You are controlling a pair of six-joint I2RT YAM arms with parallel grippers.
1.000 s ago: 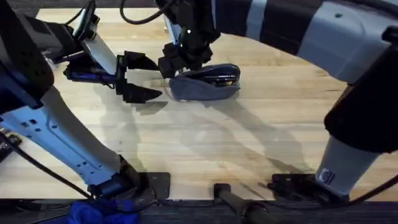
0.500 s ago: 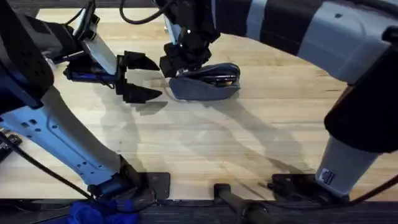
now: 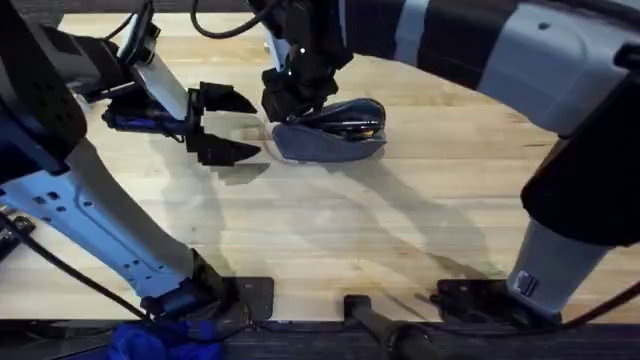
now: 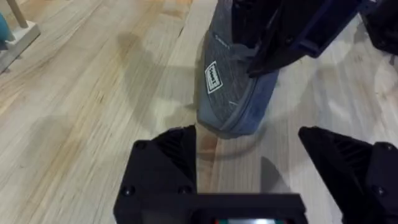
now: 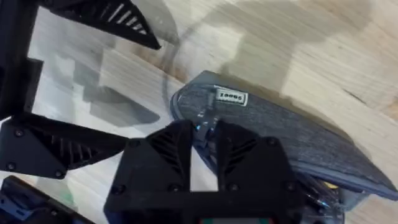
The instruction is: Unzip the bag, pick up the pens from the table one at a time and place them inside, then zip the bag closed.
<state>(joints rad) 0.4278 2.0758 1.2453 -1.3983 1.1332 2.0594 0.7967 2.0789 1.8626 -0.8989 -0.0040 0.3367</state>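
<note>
One hand (image 5: 204,140) seemingly pinches the bag (image 5: 280,137) beneath it.

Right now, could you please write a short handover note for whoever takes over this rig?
Left gripper: open, empty, just beside the bag's end.
Right gripper: fingers pinched at the zipper on the end of the bag nearest the left gripper; what they hold is hidden.
Bag lies on the table, partly open, with pens showing inside.
Done: unzipped, pens apparently in.
Left: zip the bag closed, the left gripper perhaps steadying it.
</note>
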